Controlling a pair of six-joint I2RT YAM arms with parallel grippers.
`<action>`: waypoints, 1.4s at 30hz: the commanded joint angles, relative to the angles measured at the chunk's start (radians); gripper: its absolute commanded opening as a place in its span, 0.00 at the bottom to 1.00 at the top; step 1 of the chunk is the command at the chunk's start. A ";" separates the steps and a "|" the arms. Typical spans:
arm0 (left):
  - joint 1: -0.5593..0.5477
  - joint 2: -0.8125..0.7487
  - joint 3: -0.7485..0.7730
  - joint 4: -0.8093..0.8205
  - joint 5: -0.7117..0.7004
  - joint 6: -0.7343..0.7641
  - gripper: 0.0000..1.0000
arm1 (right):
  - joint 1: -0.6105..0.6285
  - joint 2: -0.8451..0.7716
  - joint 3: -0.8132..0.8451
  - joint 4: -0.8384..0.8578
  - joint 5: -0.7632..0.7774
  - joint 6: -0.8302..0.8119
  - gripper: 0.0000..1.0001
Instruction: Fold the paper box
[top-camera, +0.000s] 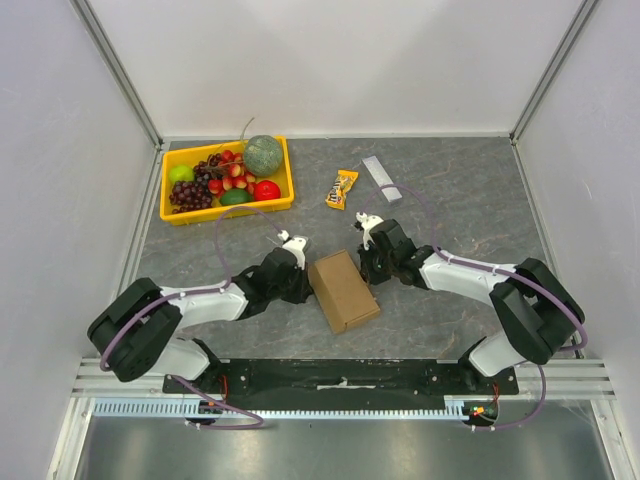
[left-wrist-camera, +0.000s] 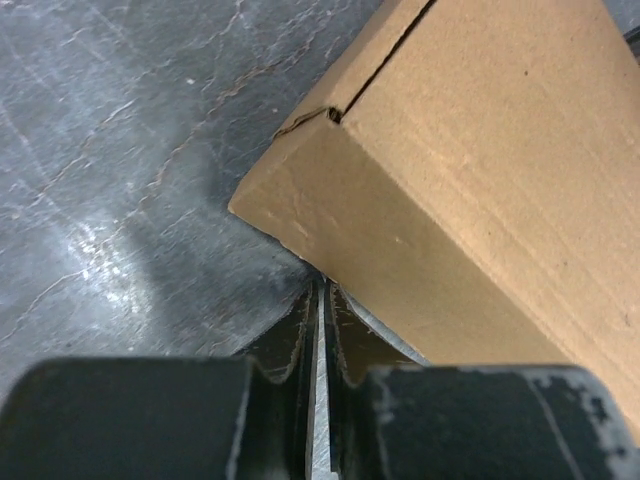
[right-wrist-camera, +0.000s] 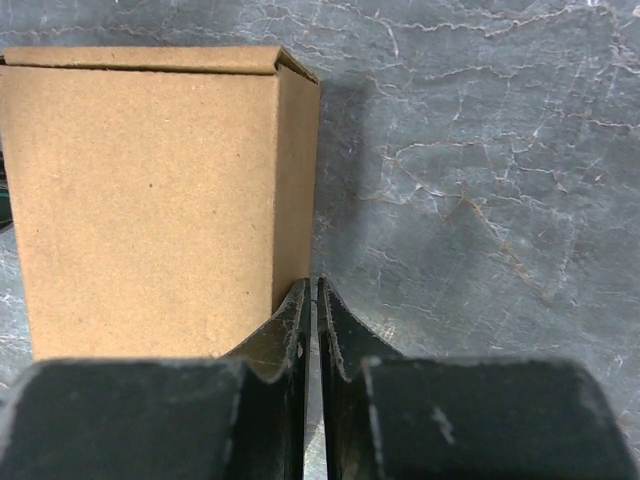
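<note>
Since the brown paper box (top-camera: 343, 290) lies on the bench (top-camera: 450, 180) as a closed block, with every panel up and its top flap down, the folding looks all but done, and the step in hand seems to be pressing and squaring the finished shape. The box sits between the two arms, near the front middle of the bench and well apart from the yellow fruit tray (top-camera: 225, 213) at the back left. The left arm (top-camera: 200, 300) has its jaws closed to a thin slit, gripping nothing, with the tips right at the bottom edge of the box (left-wrist-camera: 480, 200) near one corner. The right arm (top-camera: 460, 272) has its jaws closed in the same way, also empty, with the tips just beside the lower side wall of the box (right-wrist-camera: 150, 200). One flap seam at the left-hand corner shows a slight gap in the left wrist view. The next move probably calls for a gentle push along that seam to seat the tab, with the other arm bracing the far side so the light box does not slide.
</note>
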 joint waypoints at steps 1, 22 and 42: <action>-0.027 0.033 0.057 0.084 0.027 -0.036 0.10 | 0.001 0.003 -0.010 0.050 -0.067 0.002 0.12; -0.075 0.131 0.144 -0.003 -0.042 -0.054 0.09 | 0.014 -0.057 -0.071 0.055 -0.006 0.035 0.11; 0.045 0.226 0.299 -0.106 -0.067 0.001 0.02 | -0.074 0.033 0.037 0.010 0.042 -0.032 0.04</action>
